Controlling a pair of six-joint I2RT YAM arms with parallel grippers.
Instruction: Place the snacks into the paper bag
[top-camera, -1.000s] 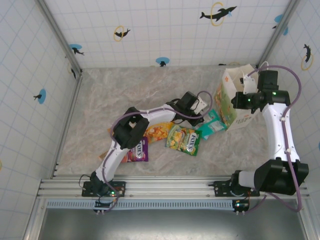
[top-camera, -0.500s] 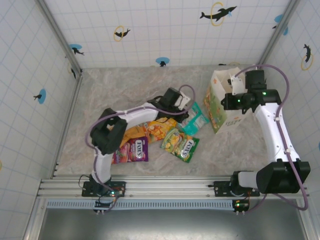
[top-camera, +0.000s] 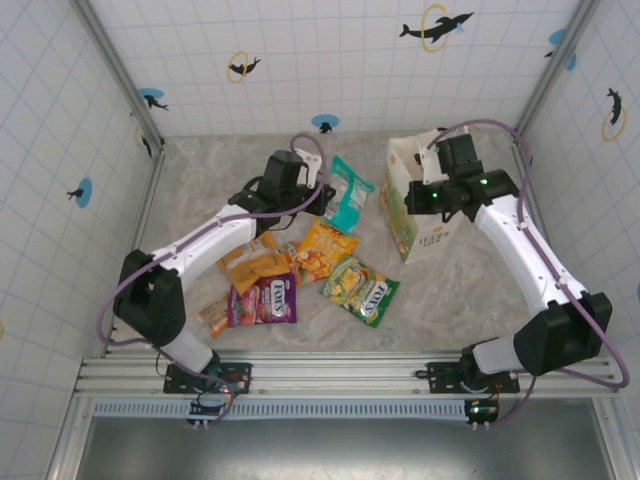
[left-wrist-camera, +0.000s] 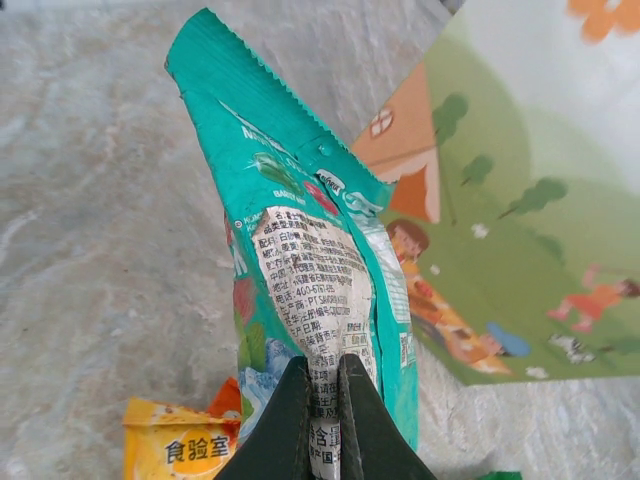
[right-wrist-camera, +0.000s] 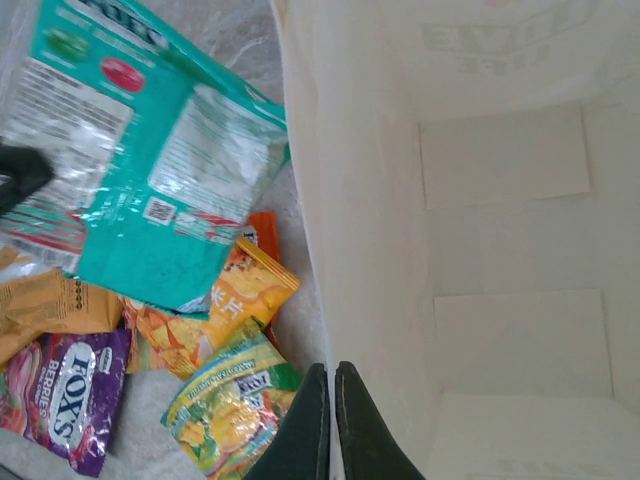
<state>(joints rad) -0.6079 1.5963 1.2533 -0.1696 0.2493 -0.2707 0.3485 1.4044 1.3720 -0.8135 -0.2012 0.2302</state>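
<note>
My left gripper (top-camera: 322, 196) is shut on the lower end of a teal snack packet (top-camera: 350, 193), which hangs lifted off the table just left of the paper bag (top-camera: 428, 236). In the left wrist view the fingertips (left-wrist-camera: 296, 400) pinch the packet (left-wrist-camera: 300, 230), with the bag's cartoon print (left-wrist-camera: 520, 230) to its right. My right gripper (right-wrist-camera: 332, 372) is shut on the bag's left rim, and the white inside of the bag (right-wrist-camera: 500, 250) looks open. The other snacks lie on the table: orange-yellow (top-camera: 325, 248), green (top-camera: 362, 290), purple (top-camera: 265, 300) and orange (top-camera: 255, 265) packets.
A slim orange bar wrapper (top-camera: 215, 318) lies at the left end of the snack pile. Tiled walls enclose the marble table (top-camera: 220, 170) on three sides. The metal rail (top-camera: 340, 375) with both arm bases runs along the near edge.
My left gripper has lifted the teal packet away from the pile, toward the back. My right gripper has dragged the bag to the left, closer to the packet.
</note>
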